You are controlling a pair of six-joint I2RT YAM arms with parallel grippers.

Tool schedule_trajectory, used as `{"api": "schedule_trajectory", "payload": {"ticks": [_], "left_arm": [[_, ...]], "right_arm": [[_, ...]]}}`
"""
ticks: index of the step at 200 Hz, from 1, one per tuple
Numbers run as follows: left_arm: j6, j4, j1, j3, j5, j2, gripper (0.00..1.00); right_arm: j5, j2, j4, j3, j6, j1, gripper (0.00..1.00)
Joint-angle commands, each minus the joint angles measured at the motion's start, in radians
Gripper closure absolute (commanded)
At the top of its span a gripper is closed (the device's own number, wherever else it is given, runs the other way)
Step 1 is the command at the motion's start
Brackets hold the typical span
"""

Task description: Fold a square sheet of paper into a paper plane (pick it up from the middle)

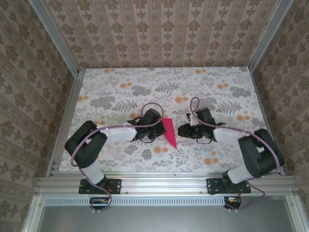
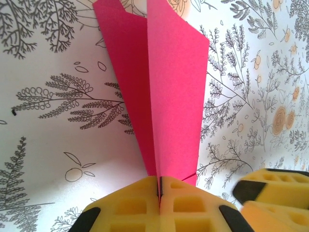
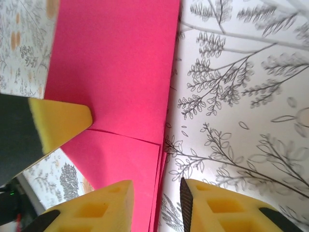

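Note:
The magenta-pink sheet of paper (image 1: 169,131) is folded into a narrow pointed dart with a lengthwise crease. It stands on edge in the middle of the table, its tip toward the near side. My left gripper (image 1: 156,128) is shut on it. In the left wrist view the yellow fingertips (image 2: 140,193) press together on the paper's (image 2: 164,87) folded edge. My right gripper (image 1: 182,130) is just to the right of the paper. In the right wrist view it (image 3: 155,203) is open, and the layered edge of the paper (image 3: 116,72) runs into the gap between its jaws.
The table (image 1: 120,92) has a grey fern and orange flower print and is walled in by patterned panels and metal rails. In the right wrist view a left fingertip (image 3: 58,121) lies against the paper. The right gripper's fingers (image 2: 275,191) show in the left wrist view.

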Motion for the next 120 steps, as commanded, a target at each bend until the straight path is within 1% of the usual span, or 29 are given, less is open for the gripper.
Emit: {"api": "schedule_trajectory", "payload": {"ticks": [1, 25, 46, 66, 83, 120], "left_arm": [[0.009, -0.046, 0.010, 0.023, 0.023, 0.013, 0.96], [0.009, -0.047, 0.011, 0.033, 0.035, 0.021, 0.96], [0.009, -0.047, 0.013, 0.039, 0.044, 0.028, 0.96], [0.009, -0.043, 0.014, 0.041, 0.046, 0.029, 0.96], [0.009, -0.041, 0.013, 0.038, 0.048, 0.028, 0.96], [0.007, -0.037, 0.015, 0.034, 0.048, 0.023, 0.95]], "right_arm": [[0.217, -0.129, 0.073, -0.072, -0.107, 0.066, 0.66], [0.365, -0.183, 0.113, -0.111, -0.249, 0.223, 0.63], [0.468, -0.163, 0.184, -0.132, -0.329, 0.323, 0.58], [0.577, -0.136, 0.236, -0.144, -0.446, 0.419, 0.56], [0.620, -0.113, 0.295, -0.160, -0.496, 0.455, 0.55], [0.688, -0.061, 0.303, -0.144, -0.589, 0.524, 0.52]]}}
